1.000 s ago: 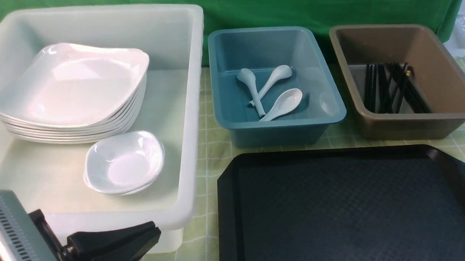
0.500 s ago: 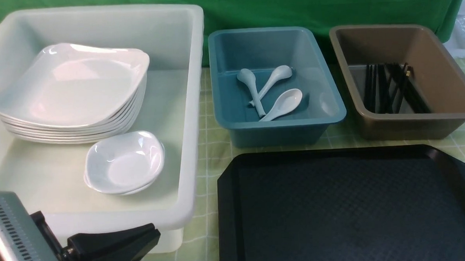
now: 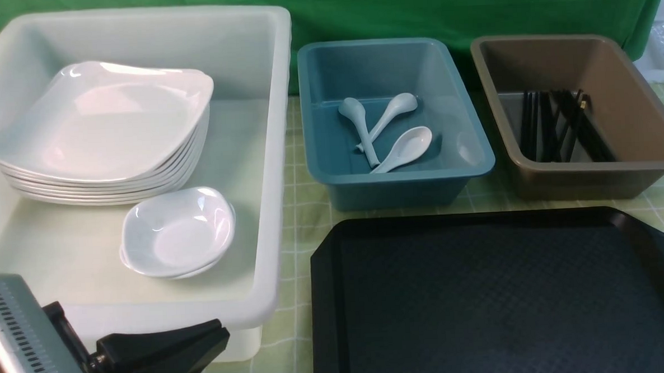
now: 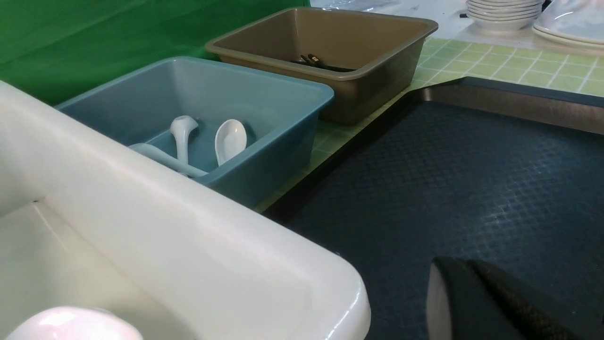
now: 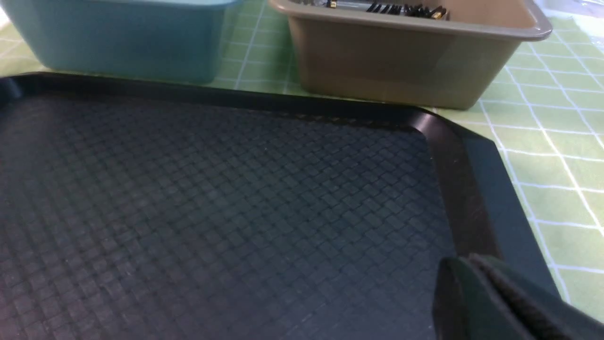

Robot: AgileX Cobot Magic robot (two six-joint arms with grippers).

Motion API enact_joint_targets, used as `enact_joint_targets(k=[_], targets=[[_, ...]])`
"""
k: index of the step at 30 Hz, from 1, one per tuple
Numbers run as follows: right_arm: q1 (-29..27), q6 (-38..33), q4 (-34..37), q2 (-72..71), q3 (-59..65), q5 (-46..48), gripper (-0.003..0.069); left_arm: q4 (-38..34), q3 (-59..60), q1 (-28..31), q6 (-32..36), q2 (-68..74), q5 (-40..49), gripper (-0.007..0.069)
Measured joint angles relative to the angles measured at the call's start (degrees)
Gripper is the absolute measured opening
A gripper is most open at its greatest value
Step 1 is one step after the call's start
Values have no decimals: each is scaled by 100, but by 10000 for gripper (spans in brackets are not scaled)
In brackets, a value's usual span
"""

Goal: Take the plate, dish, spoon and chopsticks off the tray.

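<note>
The black tray [image 3: 483, 303] lies bare in front of me, with nothing resting on it. The plate [image 3: 105, 118] tops a stack of several inside the white bin. A small dish [image 3: 177, 229] sits just in front of that stack. Three white spoons [image 3: 406, 147] lie in the teal bin. Black chopsticks [image 3: 559, 123] lie in the brown bin. My left gripper [image 3: 220, 328] is shut and empty, low by the white bin's near wall and left of the tray. My right gripper [image 5: 460, 267] is shut and empty over the tray's right rim; the front view does not show it.
The white bin [image 3: 277, 155] stands at the left, the teal bin [image 3: 399, 192] in the middle and the brown bin [image 3: 584, 184] at the right, the last two behind the tray, all on a green checked cloth. More stacked white dishes [image 4: 502, 14] stand beyond the tray's right side.
</note>
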Motion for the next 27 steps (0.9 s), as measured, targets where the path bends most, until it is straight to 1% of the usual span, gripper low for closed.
enact_joint_targets(k=[15,18,20,22,23,24,25,26,27], targets=[[0,-5,0,0,0,-2,70,24,21,0,16,-19,-60,10],[0,-5,0,0,0,-2,79,30,71,161,194,-160,-216,10],[0,-5,0,0,0,-2,86,-122,109,456,255,-351,-279,10],[0,-5,0,0,0,-2,92,-372,157,888,284,-632,-279,10],[0,-5,0,0,0,-2,94,-471,176,1144,283,-804,-290,10],[0,-5,0,0,0,-7,98,-705,228,1615,283,-1128,-303,10],[0,-5,0,0,0,-7,98,-705,236,1615,283,-1129,-303,10],[0,-5,0,0,0,-7,103,-890,329,2188,283,-1520,-325,10],[0,-5,0,0,0,-7,107,-1018,399,2557,283,-1767,-338,10]])
